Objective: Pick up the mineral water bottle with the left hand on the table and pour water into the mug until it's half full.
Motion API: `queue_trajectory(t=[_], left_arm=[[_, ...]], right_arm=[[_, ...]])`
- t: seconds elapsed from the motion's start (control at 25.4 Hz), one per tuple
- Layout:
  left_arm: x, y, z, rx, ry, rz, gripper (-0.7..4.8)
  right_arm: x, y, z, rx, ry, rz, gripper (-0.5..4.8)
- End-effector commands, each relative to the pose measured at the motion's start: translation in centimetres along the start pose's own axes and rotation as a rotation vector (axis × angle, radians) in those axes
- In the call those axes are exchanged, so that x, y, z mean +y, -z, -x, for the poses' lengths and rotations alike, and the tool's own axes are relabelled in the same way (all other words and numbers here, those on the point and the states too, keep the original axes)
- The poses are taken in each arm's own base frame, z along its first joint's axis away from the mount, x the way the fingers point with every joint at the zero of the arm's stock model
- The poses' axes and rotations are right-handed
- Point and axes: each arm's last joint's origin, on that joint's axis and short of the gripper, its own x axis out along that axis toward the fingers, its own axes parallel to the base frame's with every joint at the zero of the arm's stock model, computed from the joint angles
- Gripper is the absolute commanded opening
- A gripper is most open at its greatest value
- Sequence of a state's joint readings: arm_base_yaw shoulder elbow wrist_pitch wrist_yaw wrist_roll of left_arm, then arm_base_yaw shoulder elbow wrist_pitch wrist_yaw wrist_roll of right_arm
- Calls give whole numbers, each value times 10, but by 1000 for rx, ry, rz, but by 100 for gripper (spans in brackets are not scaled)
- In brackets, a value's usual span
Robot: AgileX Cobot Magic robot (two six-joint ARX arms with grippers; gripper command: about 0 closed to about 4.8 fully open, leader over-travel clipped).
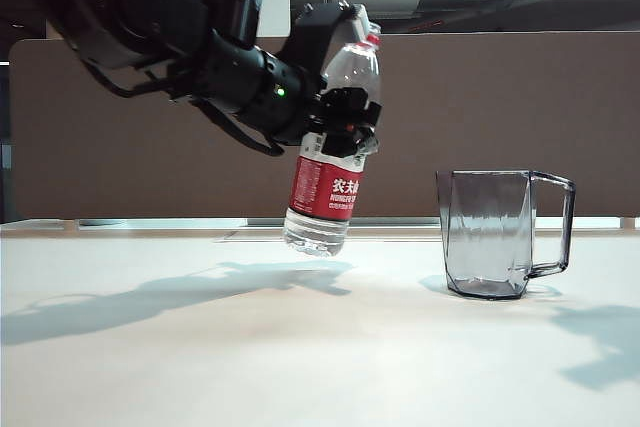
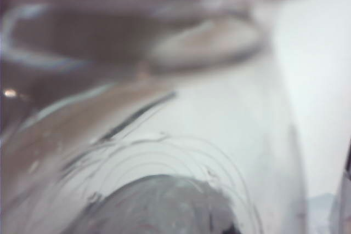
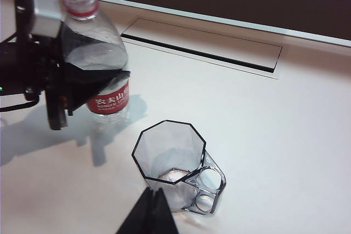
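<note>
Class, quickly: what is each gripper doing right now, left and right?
Left gripper: closed on the mineral water bottle, held tilted above the table.
Right gripper: fingers together, holding nothing, hovering by the mug.

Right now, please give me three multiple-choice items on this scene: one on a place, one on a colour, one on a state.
1. Where is the clear plastic mineral water bottle?
A. Standing on the white table
B. In the air, beside the mug
C. Inside the mug

2. What colour is the bottle's label?
A. Blue
B. Green
C. Red

3. How is the clear grey-tinted faceted mug?
A. Upright
B. Lying on its side
C. Upside down

Answers: 1 B, the left gripper holds it tilted above the table. 2 C, red with white characters. 3 A, its open mouth faces up. The right gripper looks shut near the mug.
</note>
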State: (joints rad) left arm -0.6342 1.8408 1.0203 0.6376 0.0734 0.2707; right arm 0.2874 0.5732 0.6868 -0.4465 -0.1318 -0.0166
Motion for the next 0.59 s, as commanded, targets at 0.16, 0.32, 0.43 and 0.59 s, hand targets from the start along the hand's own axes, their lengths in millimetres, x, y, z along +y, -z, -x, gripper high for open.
queue_trajectory(t=[0.16, 0.32, 0.43, 0.59], left_arm=[[2, -25, -25, -89, -12, -69, 214], [-4, -26, -33, -91, 1, -119, 214], [-10, -25, -41, -80, 17, -177, 214], [-14, -22, -54, -67, 27, -237, 214]], right_arm=[[0, -4, 2, -25, 0, 7, -8], [0, -4, 2, -26, 0, 7, -8], [0, -4, 2, -26, 0, 7, -8], [0, -4, 2, -26, -1, 7, -8]])
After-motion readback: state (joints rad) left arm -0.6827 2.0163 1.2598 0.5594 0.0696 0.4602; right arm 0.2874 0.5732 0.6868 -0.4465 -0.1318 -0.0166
